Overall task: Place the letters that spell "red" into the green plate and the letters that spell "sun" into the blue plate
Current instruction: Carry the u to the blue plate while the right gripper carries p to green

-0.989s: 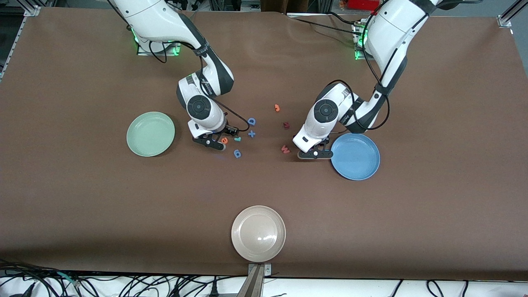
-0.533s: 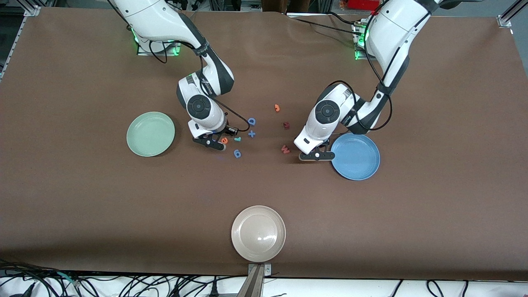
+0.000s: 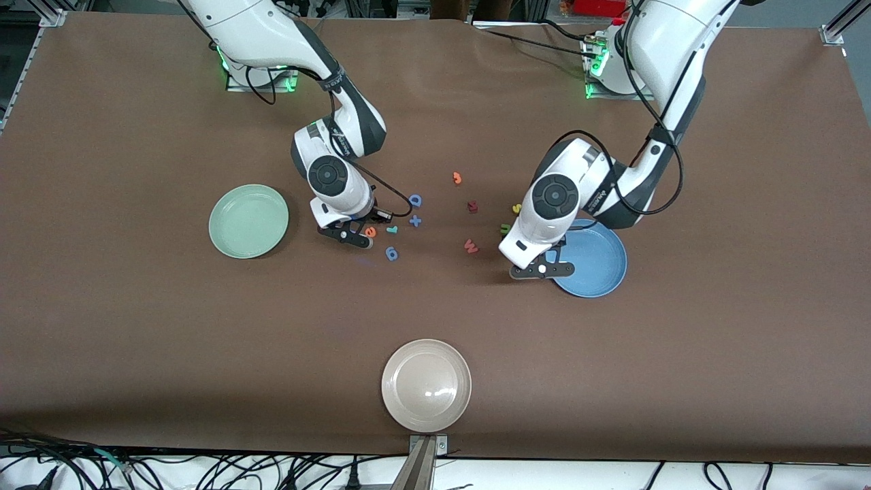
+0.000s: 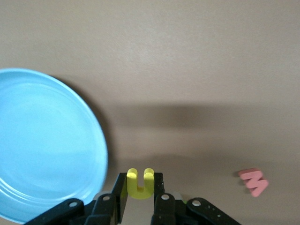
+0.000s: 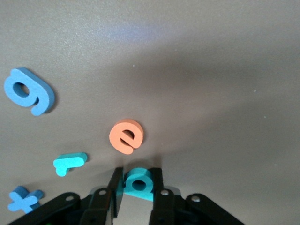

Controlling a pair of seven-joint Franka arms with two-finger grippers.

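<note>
Gripping: left claw (image 4: 139,199) pinches yellow "u" (image 4: 139,183) beside blue plate (image 4: 42,145). Right claw (image 5: 136,197) clamps teal "d" (image 5: 137,183). Next: carry each over its plate, release.

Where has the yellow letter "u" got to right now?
The yellow "u" is pinched between the left gripper's fingers, lifted beside the rim of the blue plate.

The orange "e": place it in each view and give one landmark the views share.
Front view: orange "e" on the table beside the right gripper.
Left wrist view: not in it.
Right wrist view: orange "e" just ahead of the gripper.
Shared landmark: teal "r" beside it.
</note>
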